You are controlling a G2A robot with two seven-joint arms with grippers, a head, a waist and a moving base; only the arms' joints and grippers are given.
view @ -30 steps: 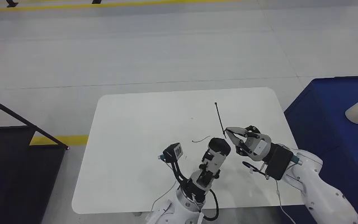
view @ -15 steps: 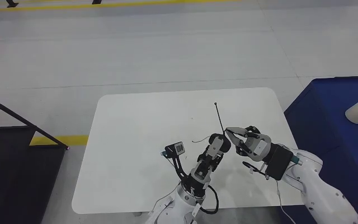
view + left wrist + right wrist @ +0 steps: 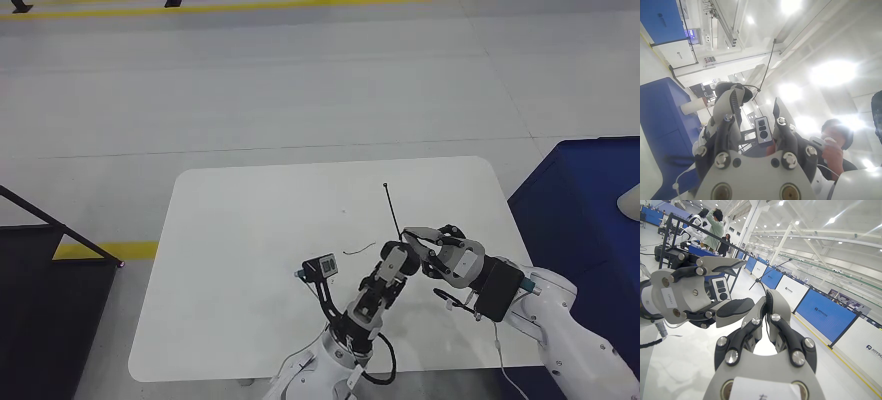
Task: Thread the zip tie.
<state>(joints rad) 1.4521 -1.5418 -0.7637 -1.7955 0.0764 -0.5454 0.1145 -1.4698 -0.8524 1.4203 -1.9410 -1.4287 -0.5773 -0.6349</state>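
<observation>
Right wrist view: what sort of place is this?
Probably a large robot-testing hall: rows of ceiling lights high overhead, blue-and-white partition panels along the aisle, another white robot in the background.

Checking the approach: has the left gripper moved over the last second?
Yes. Top view: left gripper shifted toward the unmoved right gripper, which pinches the thin black zip tie.

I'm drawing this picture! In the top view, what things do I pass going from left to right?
Black rail → thin dark strand lying on the table → zip tie → blue counter.
</observation>
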